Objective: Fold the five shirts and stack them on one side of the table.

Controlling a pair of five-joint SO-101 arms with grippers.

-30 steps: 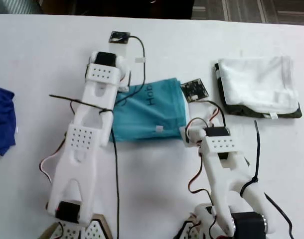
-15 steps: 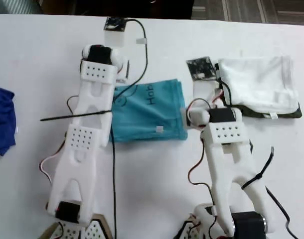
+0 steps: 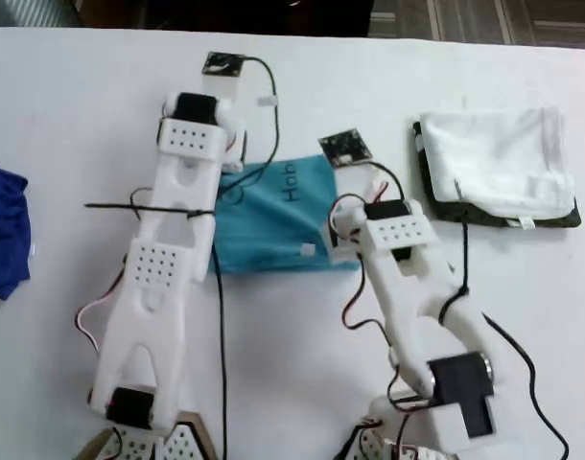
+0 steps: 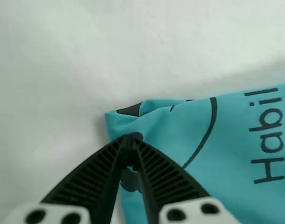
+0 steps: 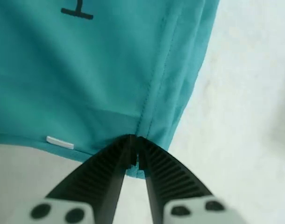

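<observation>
Worktop: we see a plain white, matte surface (image 3: 62, 115) that carries both arms and all the cloth.
Teal shirt: it (image 3: 283, 216) lies in the middle of the worktop between the two arms, folded to a rough rectangle. The cloth is smooth and thin, with dark lettering, a curved line and a stitched hem.
White tag: this small strip (image 3: 306, 249) sits on the teal shirt by its near edge.
Left claw: its ribbed black fingers (image 4: 166, 172) meet at their tips, and the left claw (image 4: 130, 140) pinches the teal shirt just beside a puckered corner.
Right claw: the right claw (image 5: 131, 140) is closed tip to tip on the hemmed edge of the teal shirt, with cloth caught between the fingers.
In the way: the left arm (image 3: 158, 268) covers the teal shirt's left edge, and the right arm (image 3: 408, 278) covers its near right corner. One black cable (image 3: 222, 345) runs down the worktop between the arms.
Stack: a folded white shirt (image 3: 499, 158), soft and creased, lies on a dark shirt (image 3: 446, 209) at the right side, near the right arm but apart from it.
Blue shirt: it (image 3: 5, 230) lies crumpled at the left edge, well apart from the rest.
</observation>
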